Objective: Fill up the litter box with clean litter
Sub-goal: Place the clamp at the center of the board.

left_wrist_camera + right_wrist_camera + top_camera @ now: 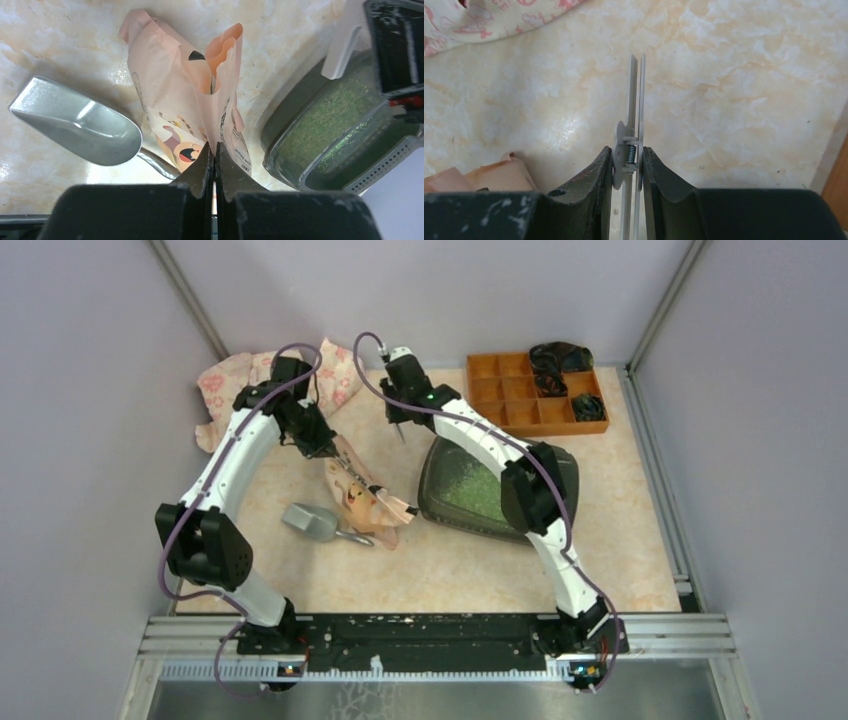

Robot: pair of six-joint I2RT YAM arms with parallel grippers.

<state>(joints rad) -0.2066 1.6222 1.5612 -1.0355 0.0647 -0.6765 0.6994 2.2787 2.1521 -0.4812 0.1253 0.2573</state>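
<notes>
The dark litter box (pixel 428 495) lies right of centre, tilted, with green clean litter (pixel 470 488) spread inside. From the left wrist its wall (pixel 274 144) and the litter (pixel 335 112) fill the right side. My left gripper (pixel 333 450) is shut on the top edge of the peach-orange paper bag (pixel 365 498), whose folded body (pixel 190 90) hangs in front of the gripper (pixel 215 152). My right gripper (pixel 400 428) hovers just beyond the box's far left corner, shut (pixel 628 156) on a thin grey spring clip (pixel 635 100).
A grey metal scoop (pixel 310 522) (pixel 75 122) lies on the table left of the bag. A floral cloth (pixel 265 380) (pixel 499 15) is bunched at the back left. An orange compartmented organiser (pixel 520 390) with dark items stands at the back right. Grey walls close in three sides.
</notes>
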